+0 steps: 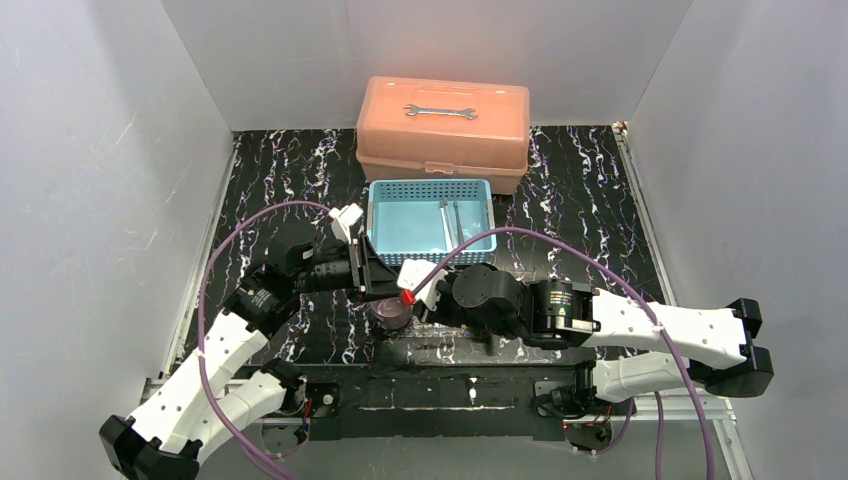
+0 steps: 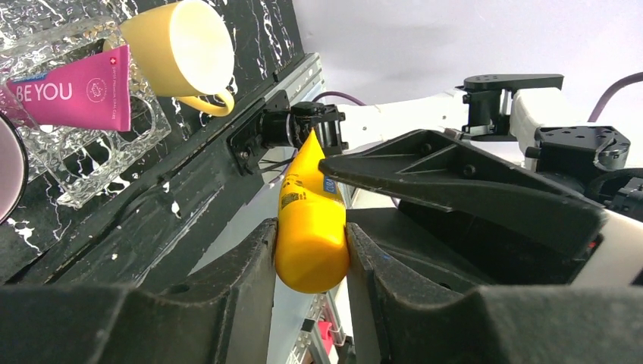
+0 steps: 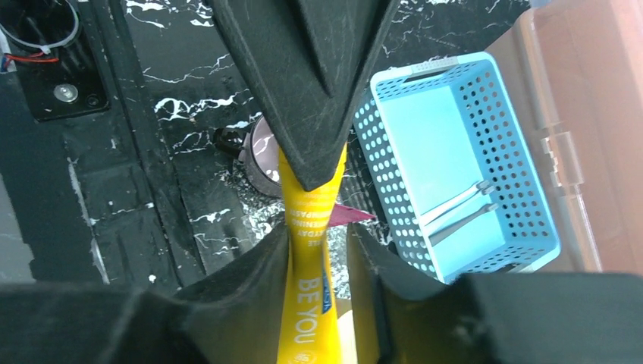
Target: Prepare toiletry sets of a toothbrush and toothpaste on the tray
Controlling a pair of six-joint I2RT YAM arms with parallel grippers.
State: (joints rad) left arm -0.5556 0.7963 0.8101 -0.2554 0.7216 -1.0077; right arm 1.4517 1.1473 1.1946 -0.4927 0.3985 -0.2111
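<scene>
The yellow toothpaste tube hangs in the air between both grippers. My left gripper is shut on its rounded end, both fingers pressed against it. My right gripper is open around the tube's flat end, with a gap showing on its right side. The magenta toothpaste lies in the clear glittery tray, next to a yellow mug and a purple mug. Two thin pale toothbrushes lie in the light-blue basket. The grippers meet just above the purple mug.
A salmon-pink toolbox with a wrench on its lid stands at the back, right behind the basket. White walls close in the black marbled table on three sides. Purple cables loop over both arms.
</scene>
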